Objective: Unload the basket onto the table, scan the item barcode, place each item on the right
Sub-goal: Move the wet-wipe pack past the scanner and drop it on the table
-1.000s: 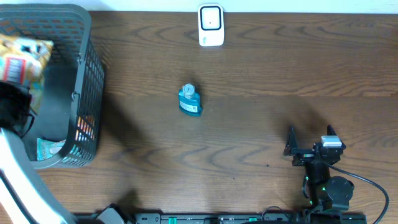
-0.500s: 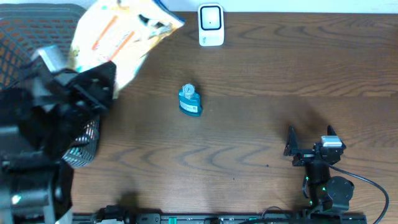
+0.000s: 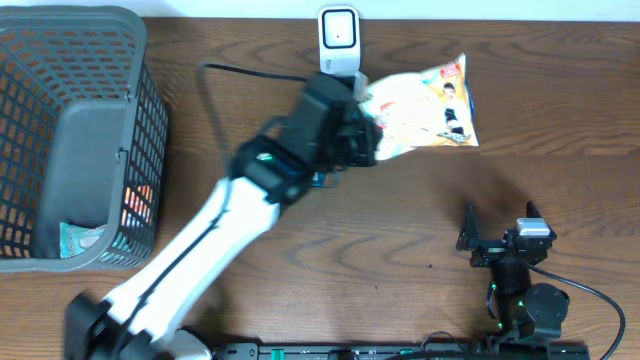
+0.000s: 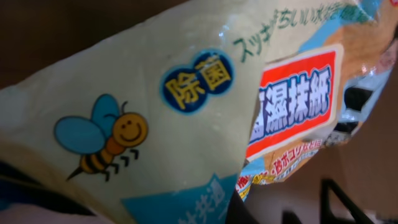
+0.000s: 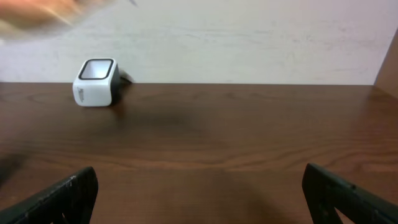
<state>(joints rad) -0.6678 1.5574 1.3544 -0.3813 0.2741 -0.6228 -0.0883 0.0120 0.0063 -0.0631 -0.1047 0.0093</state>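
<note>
Dark wood table (image 3: 400, 220): left gripper (image 3: 367, 135) clamped on pale yellow plastic pack (image 3: 425, 100), white box scanner (image 3: 339, 40) just beyond it; right gripper (image 3: 500, 222) gaping, empty.

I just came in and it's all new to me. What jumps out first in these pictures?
The big white robot arm stretched across the brown wooden table, its left hand shut on a pale yellow crinkly plastic packet with a bee on it, just right of the small white box-shaped scanner at the far edge. Next, the tall grey mesh plastic basket on the left.
</note>
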